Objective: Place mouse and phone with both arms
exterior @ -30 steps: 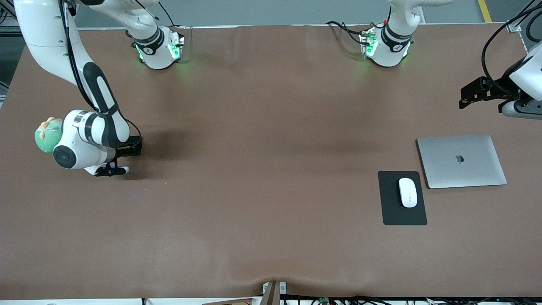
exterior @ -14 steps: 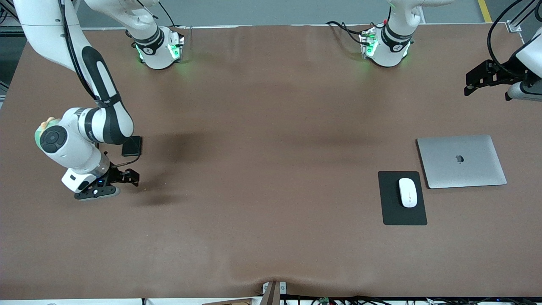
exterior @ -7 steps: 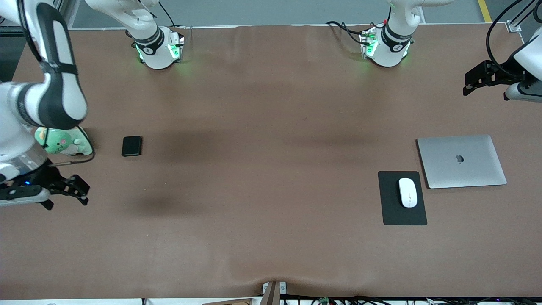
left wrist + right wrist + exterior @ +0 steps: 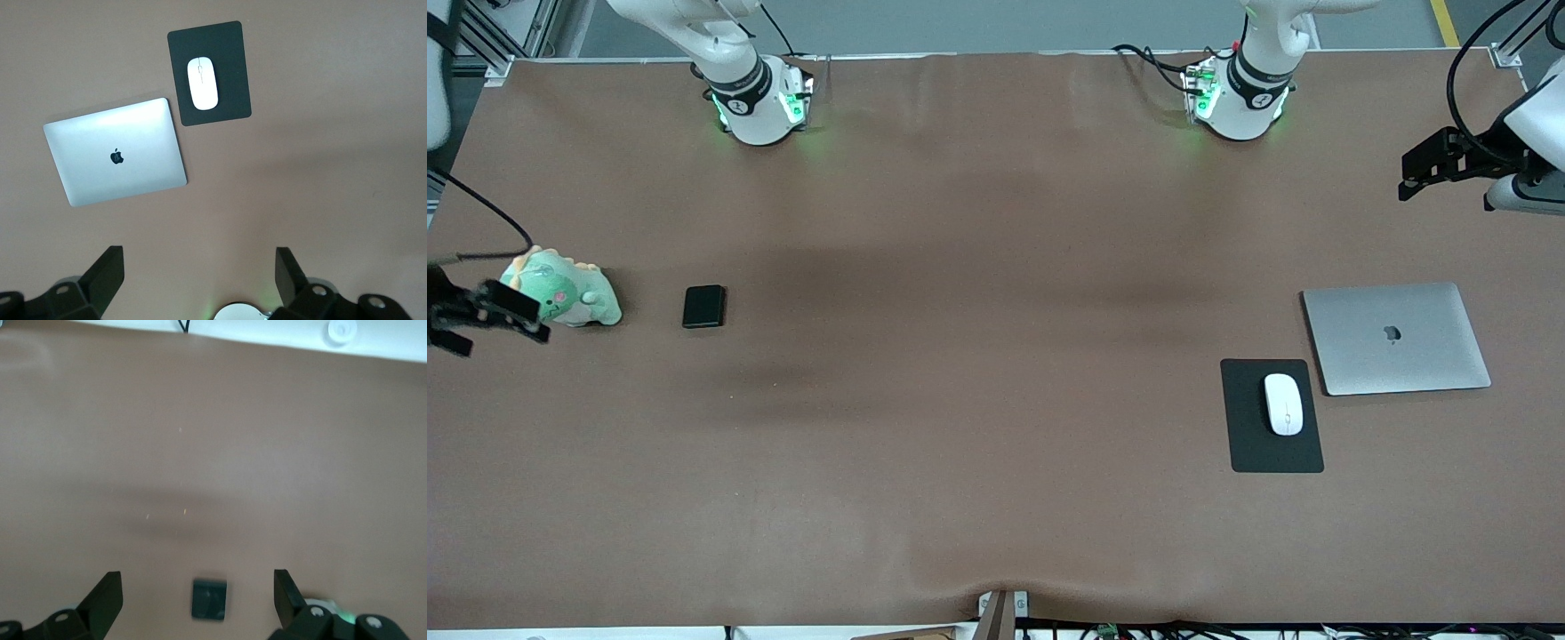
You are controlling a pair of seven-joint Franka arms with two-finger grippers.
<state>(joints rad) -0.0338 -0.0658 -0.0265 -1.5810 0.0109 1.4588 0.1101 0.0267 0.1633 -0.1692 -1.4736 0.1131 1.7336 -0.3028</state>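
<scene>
The mouse (image 4: 1283, 404) lies on the pad (image 4: 1249, 444), whose corner sits just beside the closed laptop (image 4: 1396, 338), toward the left arm's end of the table (image 4: 996, 498); that reads as its finished spot, set where a hand would use it. The phone (image 4: 703, 306) lies flat and alone toward the right arm's end, at about three o'clock from the green plush toy (image 4: 560, 293) in the front view, near but apart.

The left end effector (image 4: 200, 283) hangs high over the table edge, fingers spread and empty. The right end effector (image 4: 197, 603) hangs over its own end of the table, fingers apart, holding nothing.

Both items look placed, and both arms appear clear. The table's middle is bare, so there is wide room for moving.
</scene>
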